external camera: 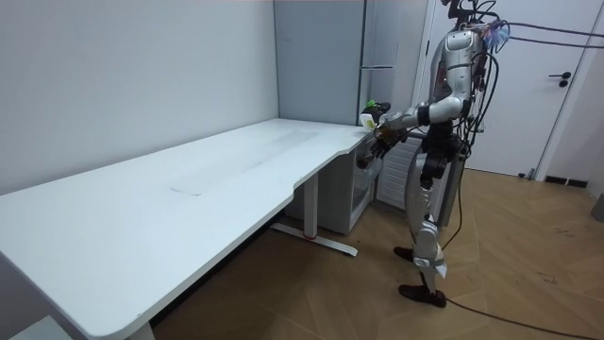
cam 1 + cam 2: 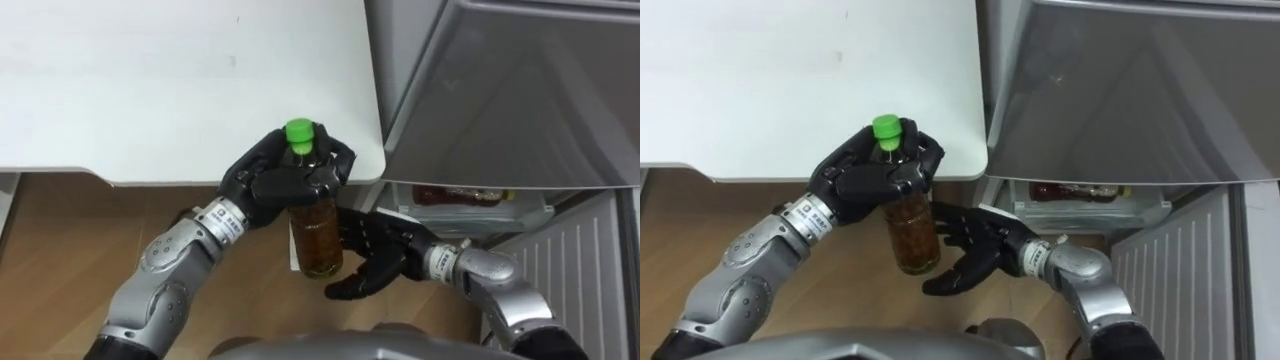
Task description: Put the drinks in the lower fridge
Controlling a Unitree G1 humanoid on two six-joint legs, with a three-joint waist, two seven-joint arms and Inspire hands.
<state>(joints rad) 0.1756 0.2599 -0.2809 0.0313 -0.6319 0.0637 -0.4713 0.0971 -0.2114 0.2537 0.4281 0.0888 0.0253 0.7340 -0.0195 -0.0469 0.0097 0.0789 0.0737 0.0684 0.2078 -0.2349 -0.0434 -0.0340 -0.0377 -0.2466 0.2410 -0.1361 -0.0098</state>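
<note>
Bottle (image 2: pixel 318 238) clamped near neck by left robot hand (image 2: pixel 283 188); right robot hand (image 2: pixel 383 252) fingers spread, beside bottle's base.

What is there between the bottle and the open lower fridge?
The open right hand, beside the bottle held by the left hand; both eye views show it.

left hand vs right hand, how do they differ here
The left hand is curled round the upper part of the bottle, under its green cap. The right hand is open, fingers spread beside the lower part of the bottle; contact is unclear. The left hand sits higher, at the edge of the table, while the right hand sits lower, nearer the fridge. Both have dark fingers and face the same bottle.
</note>
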